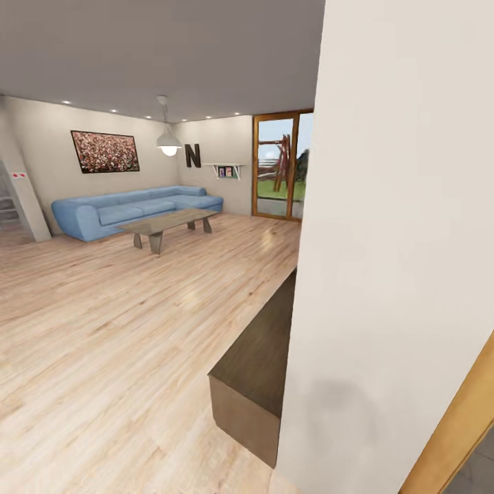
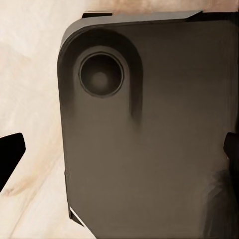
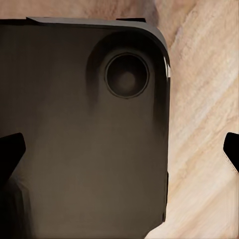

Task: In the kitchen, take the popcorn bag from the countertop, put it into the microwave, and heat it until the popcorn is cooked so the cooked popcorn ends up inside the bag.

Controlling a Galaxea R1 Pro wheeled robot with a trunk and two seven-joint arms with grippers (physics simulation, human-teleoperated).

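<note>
- While the robot faces a living room, a blue sofa sits behind a low coffee table.
- Left gripper and right gripper — fingertips apart, seemingly over the robot's dark base.

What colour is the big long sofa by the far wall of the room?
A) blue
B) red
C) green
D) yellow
A: in the head view the long, soft blue corner sofa stands along the far wall, behind the low wooden coffee table and under the framed picture.
</note>
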